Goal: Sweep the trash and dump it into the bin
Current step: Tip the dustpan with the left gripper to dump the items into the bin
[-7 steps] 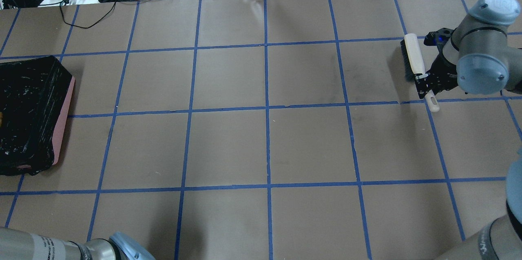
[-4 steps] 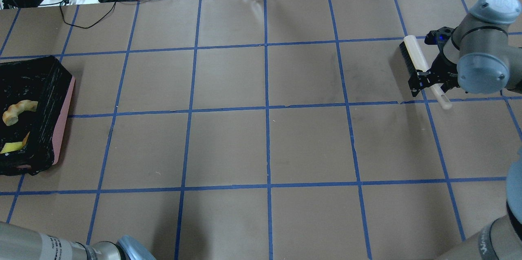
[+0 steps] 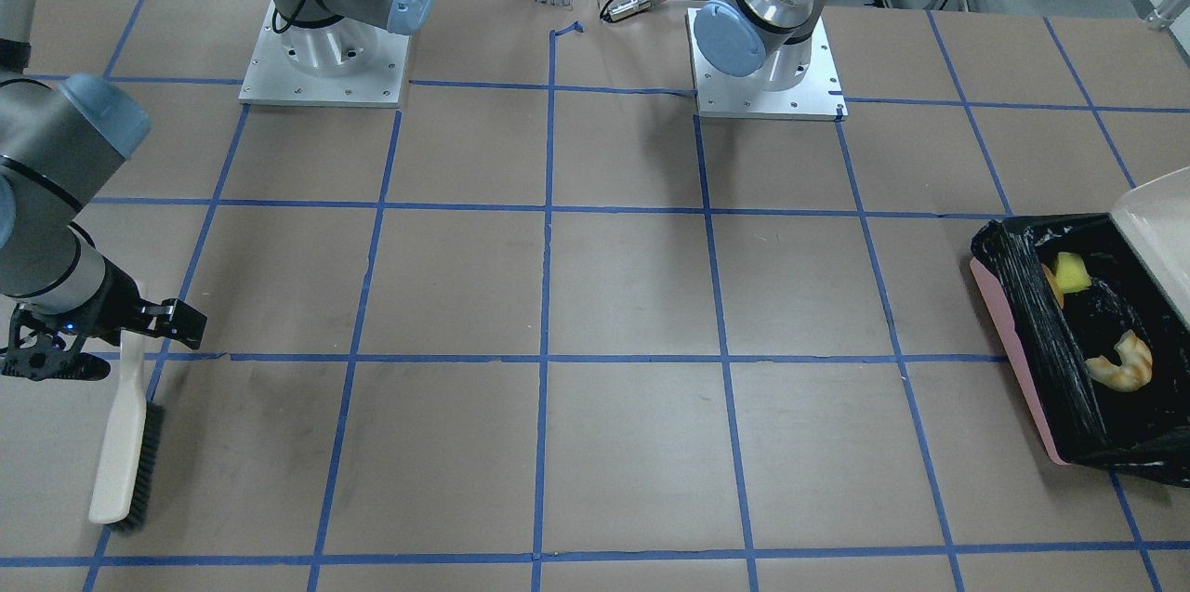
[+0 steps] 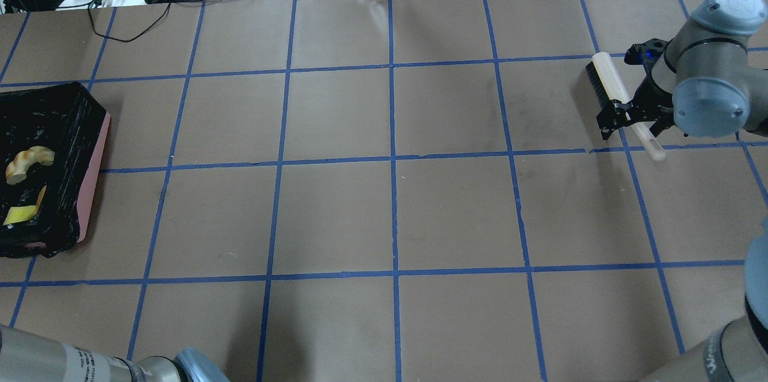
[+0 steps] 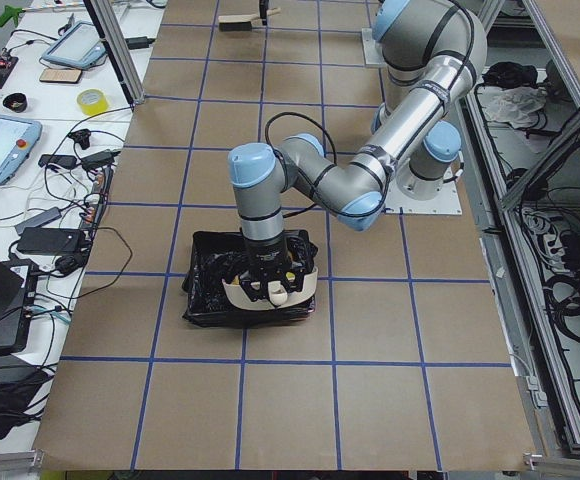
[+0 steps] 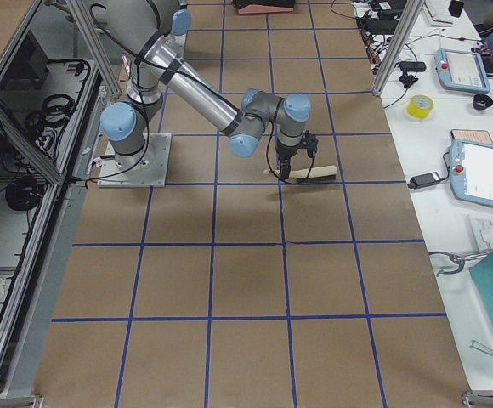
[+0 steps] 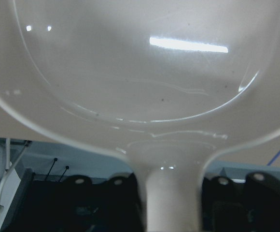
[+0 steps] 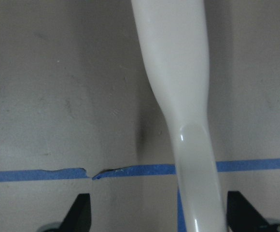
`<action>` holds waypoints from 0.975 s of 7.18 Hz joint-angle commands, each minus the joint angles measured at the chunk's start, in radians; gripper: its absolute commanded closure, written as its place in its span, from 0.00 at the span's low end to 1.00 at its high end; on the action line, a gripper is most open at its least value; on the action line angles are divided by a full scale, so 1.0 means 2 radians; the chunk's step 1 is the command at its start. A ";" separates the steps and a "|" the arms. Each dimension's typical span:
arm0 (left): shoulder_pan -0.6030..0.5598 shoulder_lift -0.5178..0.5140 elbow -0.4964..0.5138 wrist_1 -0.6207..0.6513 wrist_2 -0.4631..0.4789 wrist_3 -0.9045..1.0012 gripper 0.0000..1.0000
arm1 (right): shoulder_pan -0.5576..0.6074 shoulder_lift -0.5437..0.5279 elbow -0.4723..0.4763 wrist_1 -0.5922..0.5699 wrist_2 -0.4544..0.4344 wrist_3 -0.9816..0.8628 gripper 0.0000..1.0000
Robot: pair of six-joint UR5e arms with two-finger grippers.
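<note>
The dustpan (image 3: 1157, 220) is clasped at its handle by the left gripper (image 7: 171, 198) and held above the bin (image 4: 96, 172) — 3 bits (a tan curl (image 4: 27, 163), a yellow block (image 4: 21, 213), an orange-brown piece) are seen inside. The brush (image 4: 609, 82) lies on the table (image 4: 390, 214), untouched between the spread jaws of the right gripper (image 4: 633, 119).

Arms: 2. Tools: 2, the left tool (image 7: 171, 193) and the right tool (image 4: 630, 117). Bin (image 3: 1004, 332): 1. Trash pieces showing in it: 3, namely 1 curved tan piece (image 3: 1122, 361), 1 yellow-green block (image 3: 1074, 273) and 1 orange-brown bit (image 3: 1052, 287) mostly hidden by the bag fold. Dustpan (image 7: 140, 72): 1. Brush (image 3: 119, 443): 1. Desk (image 4: 390, 214): 1. Base plates (image 3: 316, 62) on it: 2.
</note>
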 commanded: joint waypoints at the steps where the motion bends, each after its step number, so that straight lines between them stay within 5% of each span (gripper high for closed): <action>1: -0.085 0.002 0.015 -0.020 -0.050 0.001 1.00 | 0.002 -0.004 0.000 0.005 0.001 0.031 0.01; 5: -0.178 -0.030 0.012 -0.121 -0.240 -0.058 1.00 | 0.005 -0.004 -0.009 0.007 0.002 0.046 0.00; 7: -0.224 -0.072 0.013 -0.111 -0.264 -0.106 1.00 | 0.007 -0.006 -0.009 0.011 0.002 0.057 0.00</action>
